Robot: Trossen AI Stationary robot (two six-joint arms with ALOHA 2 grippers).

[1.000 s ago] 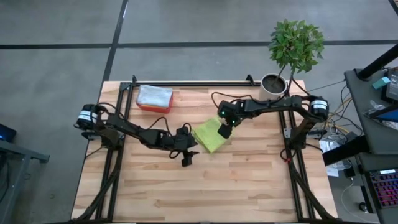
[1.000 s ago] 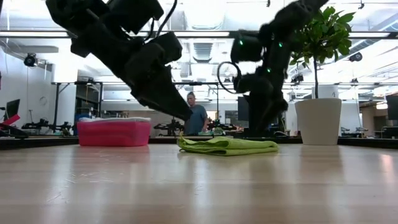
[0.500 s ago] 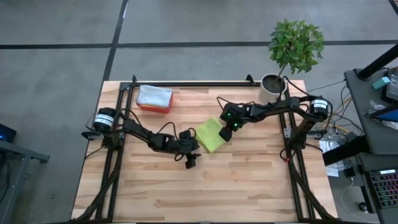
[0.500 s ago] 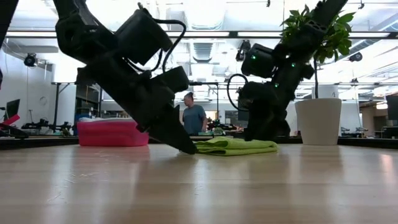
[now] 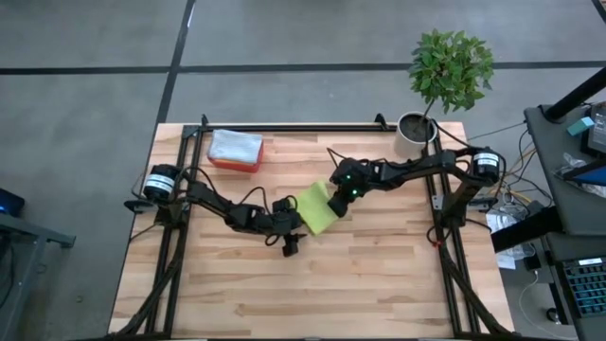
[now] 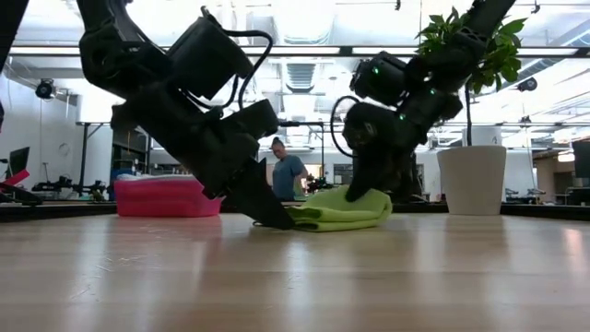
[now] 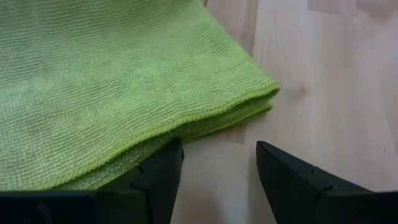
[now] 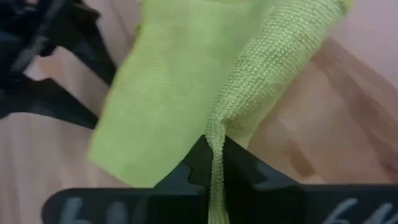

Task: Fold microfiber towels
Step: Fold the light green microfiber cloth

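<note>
A folded lime green microfiber towel (image 5: pixel 315 207) lies on the wooden table (image 5: pixel 379 275) near its middle. It also shows in the low view as the towel (image 6: pixel 334 213). My right gripper (image 5: pixel 333 200) is shut on the towel's right side, which rises off the table (image 6: pixel 364 195). My left gripper (image 7: pixel 217 168) stands open and low at the towel's near left corner (image 7: pixel 264 93). Its tips (image 6: pixel 274 220) are down at the table. My right gripper pinches a bunched ridge of the towel's right edge (image 8: pixel 215 144) between its two fingers, slanting down from the table's far right. How many layers it has, I cannot tell. That side is raised, and the rest of the towel lies on the table. My left gripper has one finger (image 7: pixel 157 176) right beside the towel's folded edge (image 7: pixel 186 127). Whether it touches the towel, I cannot tell.
A pink-red bin (image 5: pixel 235 150) with pale cloth in it stands at the far left. A potted plant (image 5: pixel 418 130) stands at the far right. Bare wood lies toward the near edge. A person (image 6: pixel 289 172) stands in the room behind the table.
My right gripper has tipped downward, sunk onto the towel's right side and shut on it; that side is now bunched and raised while the rest stays flat. My left gripper has come down to the table at the towel's near left corner and stays open.
</note>
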